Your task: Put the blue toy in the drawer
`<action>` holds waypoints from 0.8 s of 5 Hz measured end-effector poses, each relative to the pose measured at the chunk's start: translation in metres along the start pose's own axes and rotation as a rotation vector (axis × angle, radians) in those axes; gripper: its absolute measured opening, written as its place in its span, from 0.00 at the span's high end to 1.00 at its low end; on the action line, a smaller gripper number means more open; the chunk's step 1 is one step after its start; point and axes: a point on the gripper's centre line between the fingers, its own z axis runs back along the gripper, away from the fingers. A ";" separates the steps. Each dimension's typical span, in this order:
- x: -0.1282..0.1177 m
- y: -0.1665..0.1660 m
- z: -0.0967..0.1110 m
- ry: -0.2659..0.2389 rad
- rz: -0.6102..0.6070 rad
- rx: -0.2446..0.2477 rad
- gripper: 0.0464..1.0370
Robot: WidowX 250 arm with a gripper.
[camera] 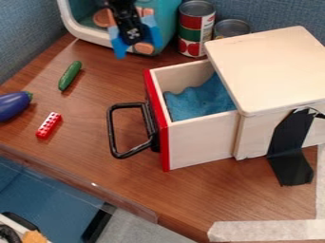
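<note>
My gripper hangs at the top of the view in front of the teal box, its two blue-covered fingers spread apart. The drawer is pulled out of the wooden cabinet, its red front and black handle facing left. Blue soft material lies inside the drawer, below and to the right of the gripper. A dark blue-purple eggplant toy rests at the left edge. I cannot tell whether either of these is the blue toy.
A teal box with orange-brown pieces stands behind the gripper, beside two cans. The green cucumber and a red brick lie left of the drawer. The cabinet takes up the right; the table edge runs along the lower left.
</note>
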 end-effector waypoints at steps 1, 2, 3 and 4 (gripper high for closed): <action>0.016 -0.014 -0.003 0.001 0.096 -0.020 0.79; 0.029 -0.025 -0.007 0.024 0.183 -0.017 0.79; 0.037 -0.031 -0.017 0.031 0.199 0.002 0.79; 0.040 -0.045 -0.038 0.060 0.180 0.010 0.79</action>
